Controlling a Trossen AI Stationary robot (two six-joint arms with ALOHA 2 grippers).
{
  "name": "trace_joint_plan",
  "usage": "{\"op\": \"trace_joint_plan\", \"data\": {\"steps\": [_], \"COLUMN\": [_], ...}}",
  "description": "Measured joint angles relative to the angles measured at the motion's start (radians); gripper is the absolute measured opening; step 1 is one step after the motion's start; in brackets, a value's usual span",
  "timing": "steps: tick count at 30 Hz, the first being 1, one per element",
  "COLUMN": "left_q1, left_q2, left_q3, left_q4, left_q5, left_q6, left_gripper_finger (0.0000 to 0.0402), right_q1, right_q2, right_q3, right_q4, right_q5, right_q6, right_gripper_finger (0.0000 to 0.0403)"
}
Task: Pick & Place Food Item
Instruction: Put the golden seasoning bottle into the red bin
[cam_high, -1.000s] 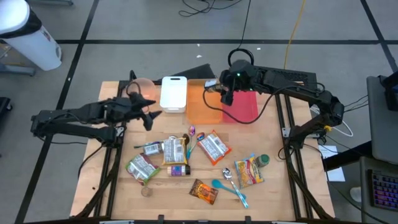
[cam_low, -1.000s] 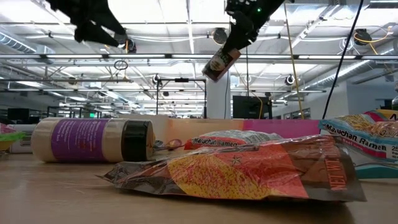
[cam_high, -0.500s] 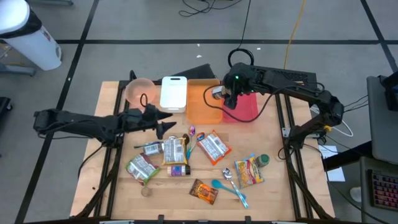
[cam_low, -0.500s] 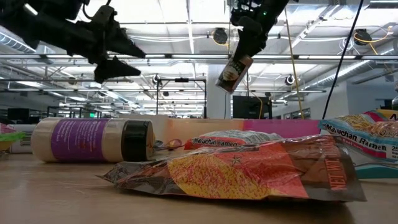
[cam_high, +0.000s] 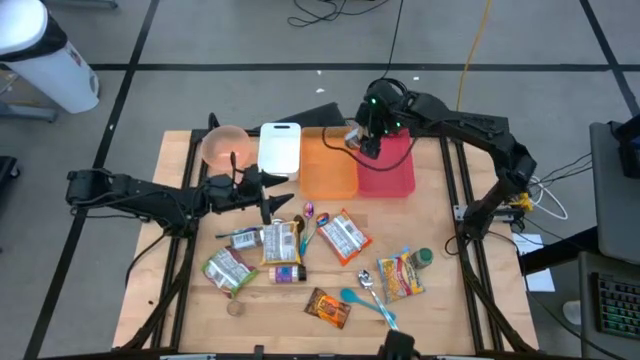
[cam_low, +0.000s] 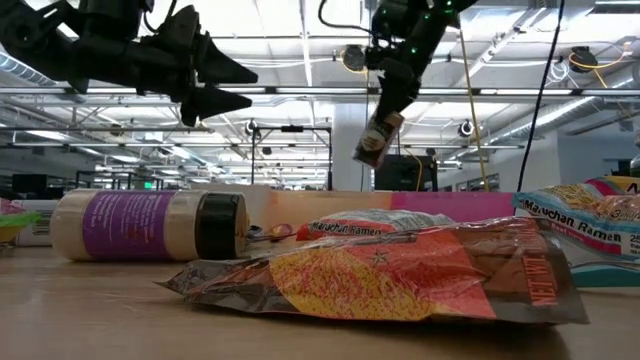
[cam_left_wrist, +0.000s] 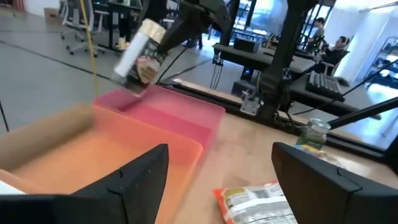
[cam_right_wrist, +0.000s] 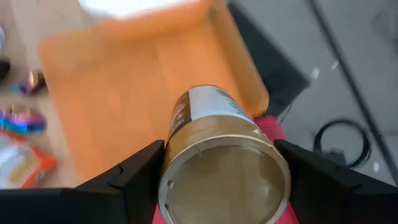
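Currently the right gripper (cam_high: 363, 141) pinches a tilted jar (cam_low: 377, 139) above the seam between orange bin (cam_high: 328, 168) and pink bin (cam_high: 392, 176). Judgement: centre it over one bin and lower before releasing. Left gripper (cam_high: 270, 192), jaws spread and empty, waits beside the orange bin.

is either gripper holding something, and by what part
The right gripper holds a jar by its base end; the left gripper is open and empty.
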Motion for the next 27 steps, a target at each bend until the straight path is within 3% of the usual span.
{"op": "trace_joint_plan", "data": {"steps": [8,15,20,27], "left_q1": [0.049,0.092,0.1,0.1], "left_q2": [0.007,0.007,0.007,0.007], "left_q3": [0.0,0.0,0.0,0.0], "left_q4": [-0.008,-0.02,-0.038,-0.038], "left_q5": [0.004,0.083,0.101,0.103], "left_q6": [0.03,0.031,0.029,0.036], "left_gripper_finger": [0.0289,0.0289,0.0289,0.0289], "right_q1": [-0.071,-0.09,-0.09,-0.1], "right_q2": [0.184,0.311,0.326,0.325], "right_q3": [0.204,0.366,0.381,0.382], "right_q4": [-0.13,-0.286,-0.369,-0.415], "right_q5": [0.004,0.013,0.09,0.109], "right_q6": [-0.104,-0.179,-0.224,-0.232], "right_gripper_finger": [0.0268,0.0268,0.0268,0.0268]}}
